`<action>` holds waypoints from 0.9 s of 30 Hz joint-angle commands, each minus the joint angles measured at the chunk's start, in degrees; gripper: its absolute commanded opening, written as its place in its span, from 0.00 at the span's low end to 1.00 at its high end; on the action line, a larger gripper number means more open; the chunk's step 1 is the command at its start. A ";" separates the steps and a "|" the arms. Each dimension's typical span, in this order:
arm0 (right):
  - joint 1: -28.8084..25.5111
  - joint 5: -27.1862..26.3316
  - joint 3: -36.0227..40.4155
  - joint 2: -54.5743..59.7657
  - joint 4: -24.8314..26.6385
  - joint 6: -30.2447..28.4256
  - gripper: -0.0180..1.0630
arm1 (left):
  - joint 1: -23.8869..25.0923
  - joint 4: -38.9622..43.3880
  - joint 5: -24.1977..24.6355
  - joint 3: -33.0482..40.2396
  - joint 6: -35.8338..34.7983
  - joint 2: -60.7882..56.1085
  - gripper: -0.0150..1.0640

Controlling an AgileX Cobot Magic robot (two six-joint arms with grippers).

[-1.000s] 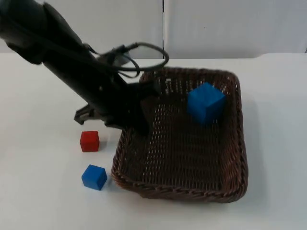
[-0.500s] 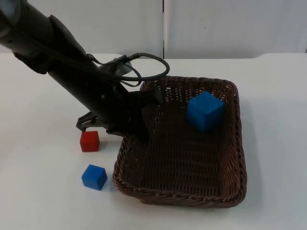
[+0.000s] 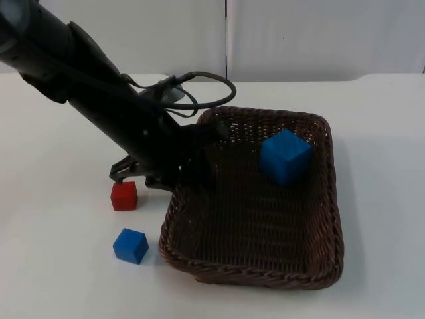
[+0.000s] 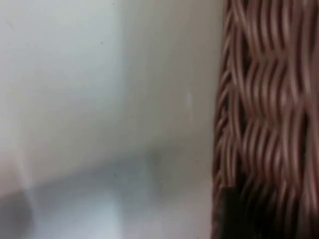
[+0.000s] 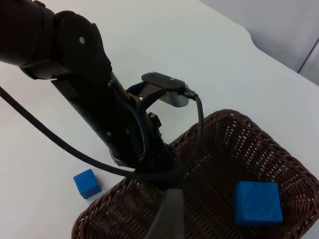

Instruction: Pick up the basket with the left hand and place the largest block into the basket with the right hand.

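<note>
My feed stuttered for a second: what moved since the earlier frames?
The basket, gripped at its left rim by the left tool, sank slightly toward the table, and the large blue block inside it barely shifted. The red block and small blue block stayed put.

My left gripper [image 3: 189,176] sits at the basket [image 3: 319,219] rim; the large block [image 3: 285,156] lies inside, two small blocks [image 3: 124,195] outside.

Top view downward, right wrist high — shared basket [image 3: 265,266], left wrist close.
</note>
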 commanded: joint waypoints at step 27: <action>0.22 -0.39 -0.01 -0.47 -0.30 -0.27 0.68 | 0.00 4.86 -1.18 -0.26 0.45 -16.89 0.70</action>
